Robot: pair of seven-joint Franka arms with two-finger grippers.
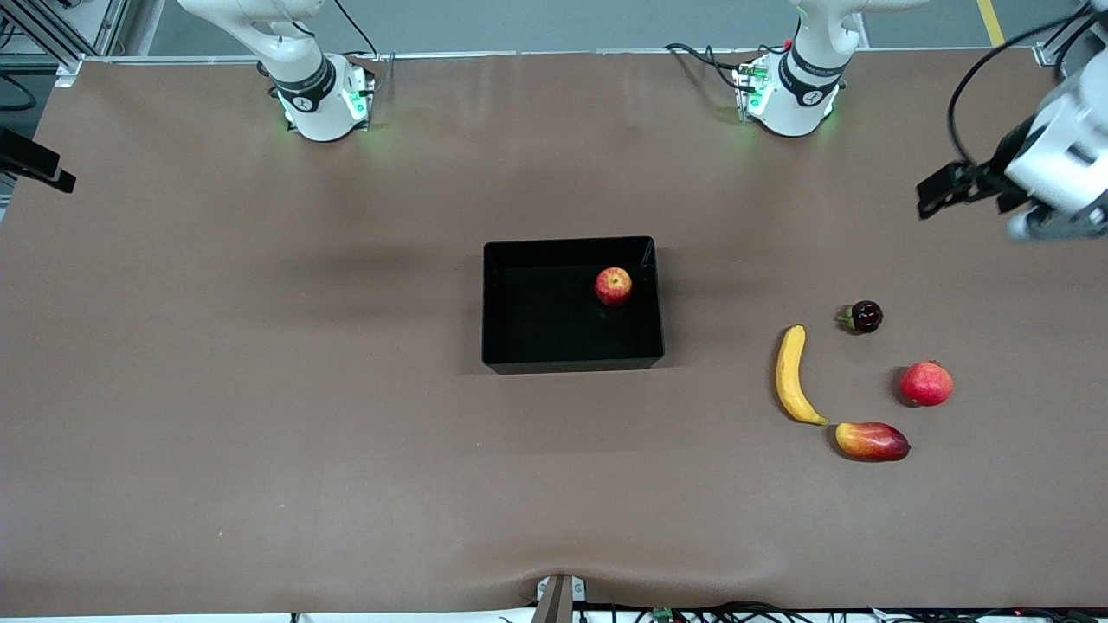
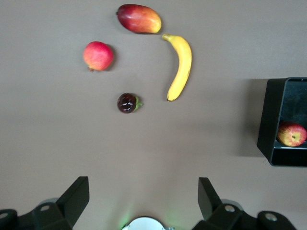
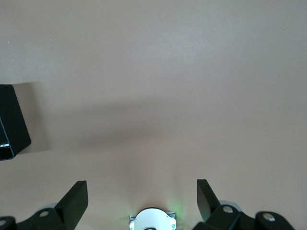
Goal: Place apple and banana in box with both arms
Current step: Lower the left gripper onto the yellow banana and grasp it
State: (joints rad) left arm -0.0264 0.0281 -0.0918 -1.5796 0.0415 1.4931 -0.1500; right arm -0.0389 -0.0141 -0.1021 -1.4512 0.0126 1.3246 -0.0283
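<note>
Already the apple (image 1: 613, 285) is sitting inside the black box (image 1: 571, 356), while the banana (image 1: 792, 376) is lying on the table toward my left arm's end. I have my left gripper (image 2: 144, 203) up to one side of it and my right gripper (image 3: 142, 203) over bare table, both with fingers apart and empty, because the banana is waiting for pickup.

Glossy black plastic box (image 1: 571, 355), matt brown table (image 1: 260, 389)

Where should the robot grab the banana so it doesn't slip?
Probably at the middle of the banana, coming straight down from above. It lies flat on the table, so only its top and sides are free. The fingers should close across its narrow width at the thickest part of the curve. The open left gripper is nearest. The mango almost touches the tip, so avoid that end.
</note>
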